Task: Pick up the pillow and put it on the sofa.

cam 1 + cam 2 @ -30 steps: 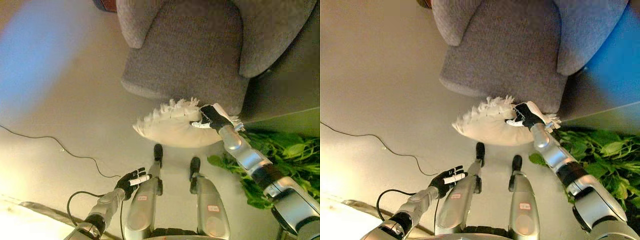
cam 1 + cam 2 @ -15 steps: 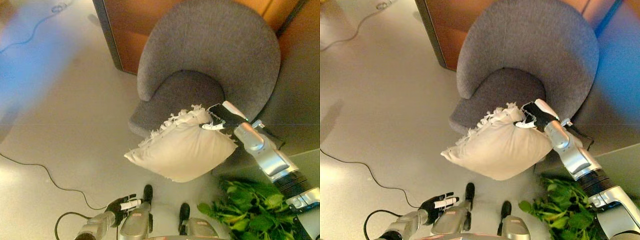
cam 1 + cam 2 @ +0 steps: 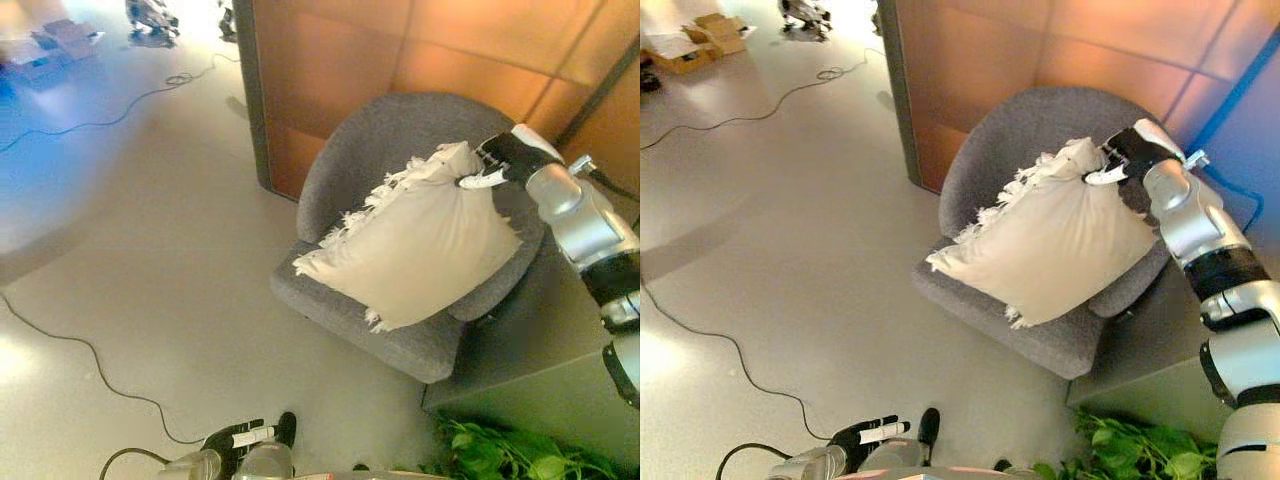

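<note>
A cream pillow [image 3: 420, 240] with a fringed edge hangs over the seat of a grey round armchair [image 3: 400, 335]. My right hand [image 3: 505, 158] is shut on the pillow's upper corner and holds it up in front of the chair's backrest. It also shows in the right eye view [image 3: 1128, 152]. The pillow's lower corner reaches down close to the seat. My left hand [image 3: 238, 440] is open and idle low at the bottom edge, beside my thigh.
An orange-brown panel wall [image 3: 350, 50] stands behind the chair. A green plant [image 3: 510, 455] sits at the bottom right beside a grey box [image 3: 550, 400]. A cable [image 3: 70, 345] runs over the floor on the left. Cardboard boxes [image 3: 700, 40] lie far left.
The camera has tilted up, so the whole chair and wall show. My right hand has lifted the pillow from the seat's front edge to over the seat, by the backrest.
</note>
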Motion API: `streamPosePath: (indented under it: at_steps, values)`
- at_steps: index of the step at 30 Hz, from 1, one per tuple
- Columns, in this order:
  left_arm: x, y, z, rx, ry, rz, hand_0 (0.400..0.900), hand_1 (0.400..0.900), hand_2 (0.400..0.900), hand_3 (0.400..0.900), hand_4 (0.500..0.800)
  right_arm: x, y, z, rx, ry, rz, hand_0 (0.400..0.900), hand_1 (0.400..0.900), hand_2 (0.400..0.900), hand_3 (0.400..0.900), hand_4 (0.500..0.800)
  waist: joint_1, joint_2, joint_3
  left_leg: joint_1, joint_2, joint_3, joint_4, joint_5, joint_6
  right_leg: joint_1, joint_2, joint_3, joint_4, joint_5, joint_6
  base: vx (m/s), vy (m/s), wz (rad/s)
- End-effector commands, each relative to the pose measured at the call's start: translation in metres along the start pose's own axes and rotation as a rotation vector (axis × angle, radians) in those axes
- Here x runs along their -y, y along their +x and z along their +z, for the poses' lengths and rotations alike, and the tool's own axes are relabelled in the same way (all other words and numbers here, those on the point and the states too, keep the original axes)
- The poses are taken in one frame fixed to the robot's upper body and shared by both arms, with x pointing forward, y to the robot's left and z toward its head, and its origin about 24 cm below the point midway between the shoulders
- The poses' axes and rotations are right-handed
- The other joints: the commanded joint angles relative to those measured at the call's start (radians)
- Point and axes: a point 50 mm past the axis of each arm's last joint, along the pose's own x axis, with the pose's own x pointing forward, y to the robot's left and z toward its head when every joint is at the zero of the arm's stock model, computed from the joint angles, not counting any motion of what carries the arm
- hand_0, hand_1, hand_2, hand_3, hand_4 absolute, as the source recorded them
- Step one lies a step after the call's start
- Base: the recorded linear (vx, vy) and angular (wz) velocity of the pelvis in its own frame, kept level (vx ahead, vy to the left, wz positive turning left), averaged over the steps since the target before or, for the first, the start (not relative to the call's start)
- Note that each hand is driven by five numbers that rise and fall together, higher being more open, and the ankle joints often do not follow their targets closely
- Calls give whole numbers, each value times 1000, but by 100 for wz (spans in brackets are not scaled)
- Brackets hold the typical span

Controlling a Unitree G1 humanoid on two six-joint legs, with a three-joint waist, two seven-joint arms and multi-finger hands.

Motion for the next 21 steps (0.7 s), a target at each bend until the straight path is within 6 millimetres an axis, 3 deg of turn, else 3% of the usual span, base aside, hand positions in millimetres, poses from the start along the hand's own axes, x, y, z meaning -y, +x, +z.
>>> streamPosePath:
  at_steps: [1,9,21]
  values:
    - [-9,-6,-28,-139,98,-21,900,900,900,900,800,106,-11,48,63,3,-346,900,900,900,900,800,81,-41,-127,74,21,7,20,-173,-39,-94,23,-5,82,-16,-16,79,-21,29]
    - [-13,-8,-33,-184,127,-39,900,900,900,900,800,115,-5,40,-106,47,-273,900,900,900,900,800,138,-37,-124,67,19,-48,13,-156,-44,-72,27,-43,62,-15,-21,50,-14,23]
    - [-9,-8,-39,-189,137,-42,900,900,900,900,800,111,-4,27,-159,89,-243,900,900,900,900,800,123,-27,-129,80,20,-28,9,-160,-44,-62,20,-31,55,-15,-17,-5,15,-5]
